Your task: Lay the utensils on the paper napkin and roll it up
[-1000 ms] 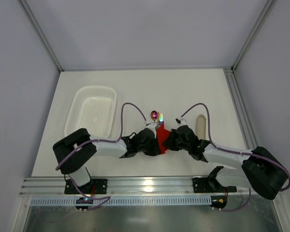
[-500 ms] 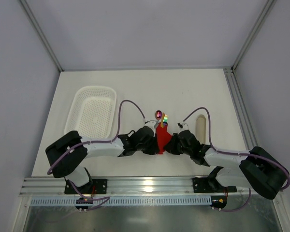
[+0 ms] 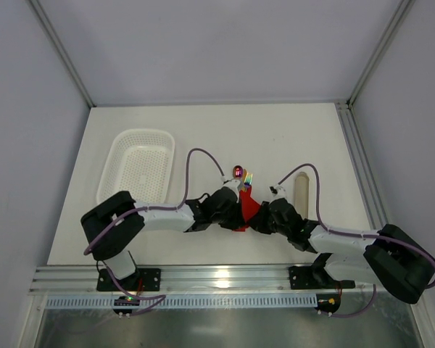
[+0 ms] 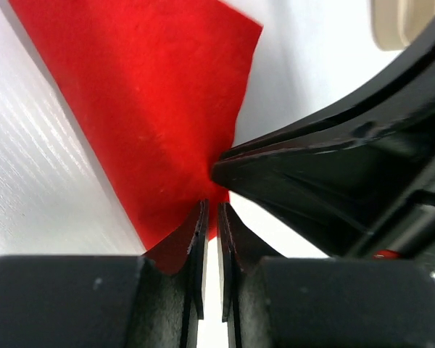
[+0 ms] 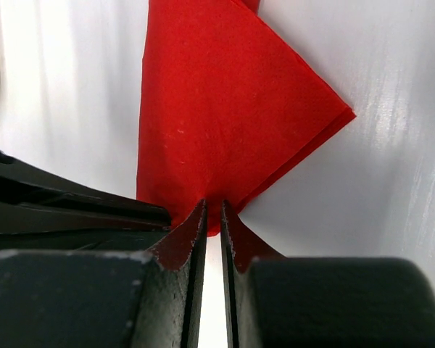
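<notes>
My left gripper (image 4: 210, 212) has its jaws almost together, nipping one corner of the red paper napkin (image 4: 152, 109). My right gripper (image 5: 212, 212) pinches the same folded sheet from the opposite side, just beside mine. The napkin lies mid-table between both wrists. The spoon (image 3: 237, 172) and fork (image 3: 248, 177) poke out past its far edge. A beige tray (image 3: 301, 190) sits to the right and a white basket (image 3: 110, 177) well to the left.

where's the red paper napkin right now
Top view: the thin red paper napkin sits centre-table, pinched between the left gripper and right gripper, nearer the bases than the iridescent spoon and fork.
</notes>
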Available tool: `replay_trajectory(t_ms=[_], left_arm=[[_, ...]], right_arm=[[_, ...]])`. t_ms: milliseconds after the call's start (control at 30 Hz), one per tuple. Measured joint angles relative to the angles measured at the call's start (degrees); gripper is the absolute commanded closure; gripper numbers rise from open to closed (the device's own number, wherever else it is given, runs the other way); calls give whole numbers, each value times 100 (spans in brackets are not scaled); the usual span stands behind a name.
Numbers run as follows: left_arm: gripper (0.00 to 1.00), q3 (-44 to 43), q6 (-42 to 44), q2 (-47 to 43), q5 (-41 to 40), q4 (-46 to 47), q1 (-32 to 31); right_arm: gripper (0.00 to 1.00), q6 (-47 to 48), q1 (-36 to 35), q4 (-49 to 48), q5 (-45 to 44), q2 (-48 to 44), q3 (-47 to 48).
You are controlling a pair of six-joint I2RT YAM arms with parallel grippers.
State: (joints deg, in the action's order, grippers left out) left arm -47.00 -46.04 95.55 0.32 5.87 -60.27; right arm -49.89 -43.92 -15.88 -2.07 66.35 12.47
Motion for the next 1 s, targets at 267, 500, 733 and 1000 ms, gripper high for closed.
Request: replay_trajectory(t_ms=[267, 500, 733, 1000], left_arm=[[87, 302, -24, 103, 83, 470, -13], [87, 472, -22, 81, 79, 741, -31], [88, 549, -22, 42, 74, 807, -59], [89, 695, -22, -83, 76, 809, -116]], right_arm=[[85, -2, -2, 192, -39, -105, 20], [84, 142, 22, 975, -85, -232, 522], [84, 505, 238, 1005, 125, 127, 1331], [85, 658, 382, 446, 330, 1056, 1211]])
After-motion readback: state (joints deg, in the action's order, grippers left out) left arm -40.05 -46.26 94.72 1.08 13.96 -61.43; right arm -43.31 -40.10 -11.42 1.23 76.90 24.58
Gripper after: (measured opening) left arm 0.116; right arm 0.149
